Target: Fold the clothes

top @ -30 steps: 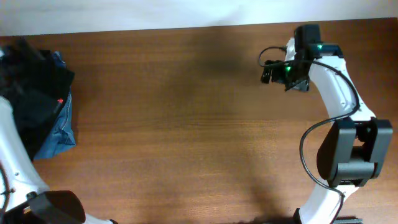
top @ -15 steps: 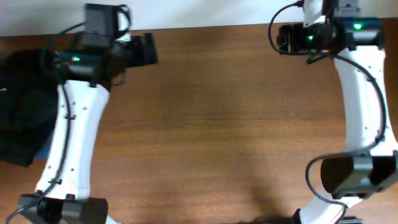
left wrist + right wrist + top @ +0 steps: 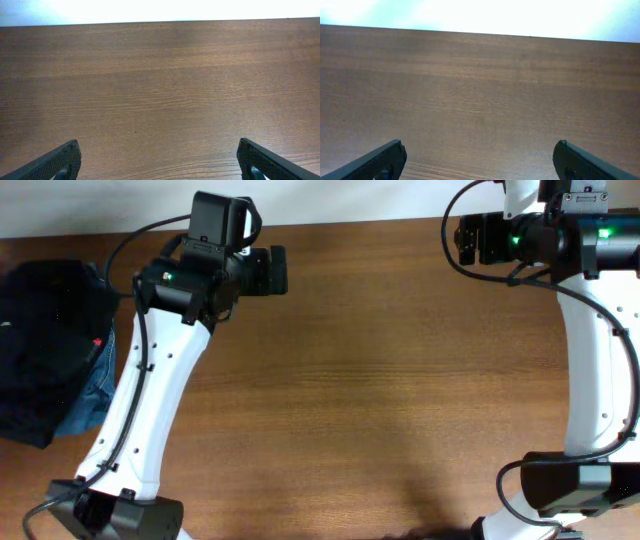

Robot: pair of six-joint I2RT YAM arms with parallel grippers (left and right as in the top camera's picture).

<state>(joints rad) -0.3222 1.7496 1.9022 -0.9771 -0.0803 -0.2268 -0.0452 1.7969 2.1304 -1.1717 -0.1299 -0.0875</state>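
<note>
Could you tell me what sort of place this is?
Likely a robotics lab bench: a wooden table, a white left arm and right arm based at its edge, and a pile of clothes on it.

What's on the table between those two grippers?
Nothing: the overhead view shows only bare wooden table between the left gripper and the right gripper.

A robot lab's test bench, by the look of it: a white left arm (image 3: pixel 150 410) and right arm (image 3: pixel 590 380) with exposed black cables (image 3: pixel 447 222) and green status lights (image 3: pixel 168 277) at a wood-grain desk (image 3: pixel 350 410), a plain white wall (image 3: pixel 330 198) behind, dark clothes (image 3: pixel 45 350) heaped at the left edge.
</note>
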